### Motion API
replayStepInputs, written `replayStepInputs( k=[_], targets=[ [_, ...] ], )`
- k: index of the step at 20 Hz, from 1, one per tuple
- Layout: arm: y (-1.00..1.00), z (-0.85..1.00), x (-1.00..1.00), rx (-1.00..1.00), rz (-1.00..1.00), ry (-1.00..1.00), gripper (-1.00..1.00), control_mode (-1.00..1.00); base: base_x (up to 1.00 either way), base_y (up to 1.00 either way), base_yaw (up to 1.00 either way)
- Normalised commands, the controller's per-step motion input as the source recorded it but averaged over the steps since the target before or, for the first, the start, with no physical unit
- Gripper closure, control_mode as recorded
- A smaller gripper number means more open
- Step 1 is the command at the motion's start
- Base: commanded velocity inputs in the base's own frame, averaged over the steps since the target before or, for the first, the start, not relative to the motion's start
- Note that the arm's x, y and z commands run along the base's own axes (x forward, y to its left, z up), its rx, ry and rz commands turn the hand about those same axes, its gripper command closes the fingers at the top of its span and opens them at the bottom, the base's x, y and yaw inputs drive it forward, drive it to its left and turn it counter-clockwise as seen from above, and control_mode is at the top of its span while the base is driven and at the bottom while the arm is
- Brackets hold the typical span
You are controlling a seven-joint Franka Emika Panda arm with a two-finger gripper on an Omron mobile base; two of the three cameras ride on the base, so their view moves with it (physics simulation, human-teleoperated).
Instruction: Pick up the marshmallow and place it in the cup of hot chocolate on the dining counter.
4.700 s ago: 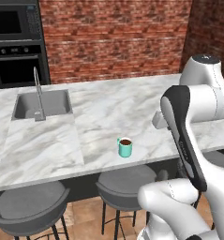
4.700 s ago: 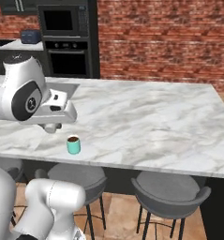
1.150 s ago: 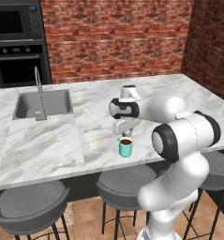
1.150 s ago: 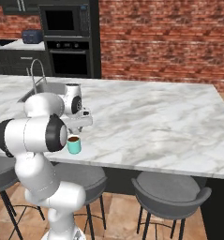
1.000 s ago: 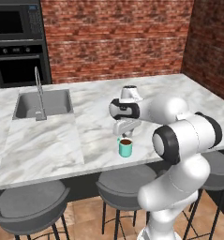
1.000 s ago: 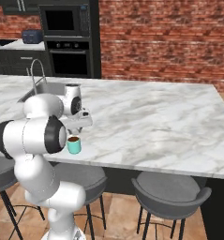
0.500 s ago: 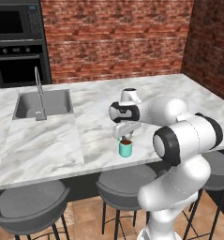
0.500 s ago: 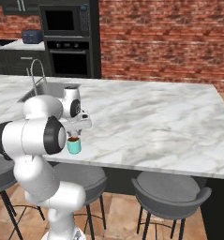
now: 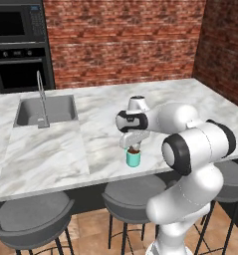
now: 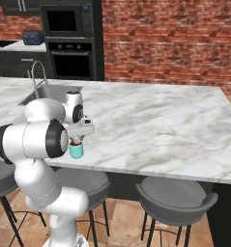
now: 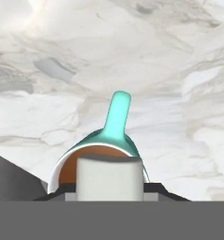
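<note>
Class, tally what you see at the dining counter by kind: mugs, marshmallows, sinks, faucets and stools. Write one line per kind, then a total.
Mugs: 1, the teal mug on the dining counter.
Marshmallows: 1, the marshmallow held over the mug.
Sinks: 1, the sink.
Faucets: 1, the faucet.
Stools: 3 in the left base view, e.g. the nearest stool.
Total: 7.

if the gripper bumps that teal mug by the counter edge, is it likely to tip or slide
Probably slide rather than tip: the mug looks squat and stands flat on smooth marble counter. A knock could slosh its dark liquid. It sits near the front edge, and the gripper hangs right over it with the marshmallow.
</note>
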Motion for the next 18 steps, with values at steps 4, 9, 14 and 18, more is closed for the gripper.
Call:
replayStepInputs(
  k=[4, 9, 14, 18],
  targets=[
    [0.03, -0.06, -0.04, 0.0, 0.0, 0.0, -1.0, -1.0, 0.0, 0.0, 0.0],
    [0.02, 0.0, 0.0, 0.0, 0.0, 0.0, -1.0, -1.0, 0.0, 0.0, 0.0],
    [0.0, 0.25, -0.15, 0.0, 0.0, -0.08, -1.0, -1.0, 0.0, 0.0, 0.0],
    [0.0, 0.62, -0.34, 0.0, 0.0, -0.12, -1.0, -1.0, 0.0, 0.0, 0.0]
  ],
)
